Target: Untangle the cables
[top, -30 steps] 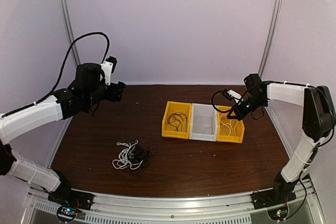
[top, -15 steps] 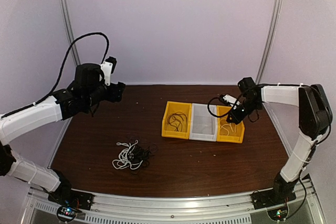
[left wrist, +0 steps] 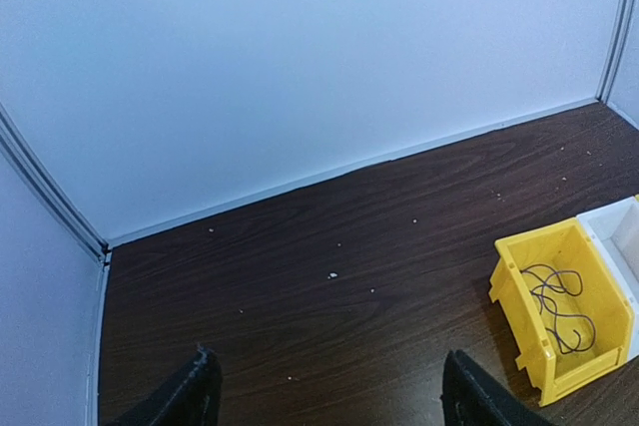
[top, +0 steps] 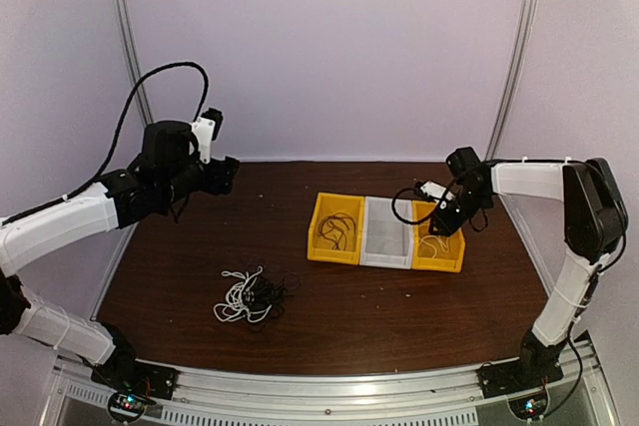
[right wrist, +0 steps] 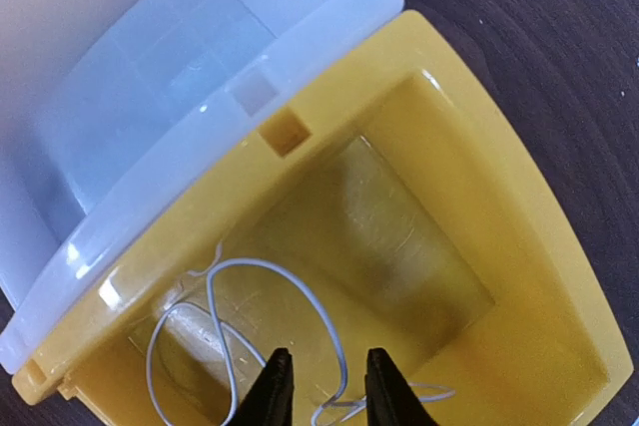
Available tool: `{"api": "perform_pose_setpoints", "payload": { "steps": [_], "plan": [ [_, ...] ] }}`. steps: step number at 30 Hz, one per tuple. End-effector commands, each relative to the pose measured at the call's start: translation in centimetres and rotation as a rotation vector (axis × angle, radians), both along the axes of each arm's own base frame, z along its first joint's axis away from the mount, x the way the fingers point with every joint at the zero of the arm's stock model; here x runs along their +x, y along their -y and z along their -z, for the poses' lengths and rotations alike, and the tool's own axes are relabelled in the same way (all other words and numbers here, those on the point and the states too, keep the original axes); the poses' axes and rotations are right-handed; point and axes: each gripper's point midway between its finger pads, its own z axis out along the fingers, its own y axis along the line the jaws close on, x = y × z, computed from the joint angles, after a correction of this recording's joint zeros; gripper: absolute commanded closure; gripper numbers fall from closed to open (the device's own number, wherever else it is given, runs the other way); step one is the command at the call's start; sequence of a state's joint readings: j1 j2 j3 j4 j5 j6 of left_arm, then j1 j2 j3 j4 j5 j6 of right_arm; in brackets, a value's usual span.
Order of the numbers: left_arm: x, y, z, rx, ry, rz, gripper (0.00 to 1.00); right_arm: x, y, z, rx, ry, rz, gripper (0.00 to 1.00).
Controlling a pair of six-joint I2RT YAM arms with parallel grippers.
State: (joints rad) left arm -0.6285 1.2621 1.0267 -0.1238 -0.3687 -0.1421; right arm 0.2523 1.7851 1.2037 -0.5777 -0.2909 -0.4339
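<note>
A dark wooden table (top: pixel 180 266) fills the floor of a pale-walled booth. Near its left front lies the tangle of cables (top: pixel 250 296), white and black strands knotted together, well apart from both arms and with nothing over it. To the right of centre three bins stand touching in a row: the left yellow bin (top: pixel 329 251), the white bin (top: pixel 387 258) between, and the right yellow bin (top: pixel 439 263). The right arm's forearm and gripper hang over the right yellow bin's far edge and hide part of its inside from the overhead camera. The left arm is raised and bent at the far left, and the left gripper (top: pixel 228 175) sits high above the table, aimed toward the back wall. Its wrist view shows the fingers (left wrist: pixel 190 398) spread wide with only bare table between them. The right arm reaches in from the right, and the right gripper (top: pixel 442 224) is tipped down into the right yellow bin. Its fingers (right wrist: pixel 272 391) are parted by a narrow gap that a strand of the white cable (top: pixel 431 239) crosses, with neither finger seen pressing on it. There are two arms, three bins (two yellow, one white) and one tangle. One black cable (left wrist: pixel 554 301) lies loose in the left yellow bin, and one white cable lies in the right.
</note>
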Motion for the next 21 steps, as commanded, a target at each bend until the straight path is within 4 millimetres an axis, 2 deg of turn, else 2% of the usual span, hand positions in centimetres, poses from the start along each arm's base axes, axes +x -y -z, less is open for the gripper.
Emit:
{"api": "perform_pose_setpoints", "payload": {
  "steps": [1, 7, 10, 13, 16, 19, 21],
  "plan": [
    [0.4, 0.6, 0.0, 0.003, 0.015, 0.021, 0.22, 0.2, 0.3, -4.3, -0.007, 0.083, 0.009, 0.69],
    [0.9, 1.5, 1.8, 0.034, -0.042, 0.046, 0.22, -0.7, 0.6, -10.4, 0.009, 0.222, -0.022, 0.58],
    [1.2, 1.7, 2.7, 0.077, -0.065, 0.055, 0.22, -1.4, -0.1, -13.0, 0.06, 0.254, -0.049, 0.56],
    [1.2, 1.9, 3.1, 0.096, -0.1, 0.061, 0.2, -2.2, -2.1, -15.5, 0.148, 0.313, -0.133, 0.55],
    [0.8, 2.5, 3.1, 0.08, -0.172, 0.086, 0.21, -3.0, -4.6, -17.2, 0.216, 0.373, -0.22, 0.55],
    [-0.9, 2.8, 3.7, 0.039, -0.266, 0.123, 0.23, -4.4, -7.3, -18.3, 0.281, 0.387, -0.331, 0.54],
    [-2.6, 3.0, 5.2, -0.007, -0.334, 0.162, 0.24, -5.3, -9.1, -18.3, 0.296, 0.388, -0.393, 0.54]
  ]
}}
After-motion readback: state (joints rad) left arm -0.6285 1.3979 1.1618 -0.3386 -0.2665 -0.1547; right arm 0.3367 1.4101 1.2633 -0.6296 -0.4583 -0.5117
